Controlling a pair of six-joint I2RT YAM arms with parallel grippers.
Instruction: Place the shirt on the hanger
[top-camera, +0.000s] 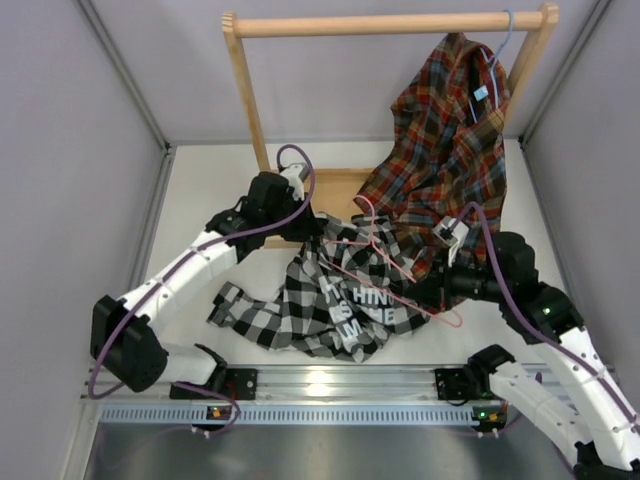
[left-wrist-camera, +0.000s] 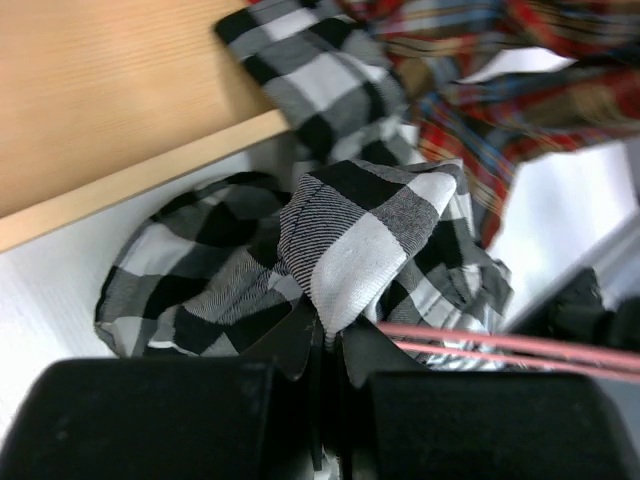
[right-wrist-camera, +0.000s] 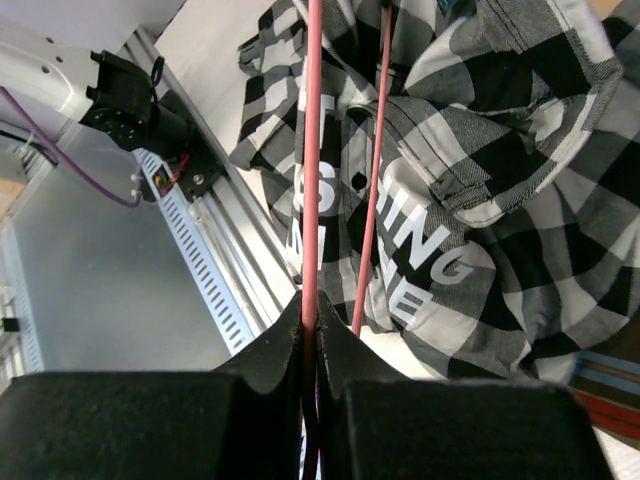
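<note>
The white counter (top-camera: 200, 200) carries a wooden rack (top-camera: 390, 23) at its far side, and a red plaid shirt (top-camera: 450, 150) hangs from the rack's bar on the right. The shirt (top-camera: 330, 300) lies crumpled on the counter between my two arms, its far edge against the rack's base and the plaid hem. The hanger (right-wrist-camera: 311, 150) lies across its top. My left jaws are clamped on a fold of the shirt, and my right jaws are pinched tight on the hanger's wire.
</note>
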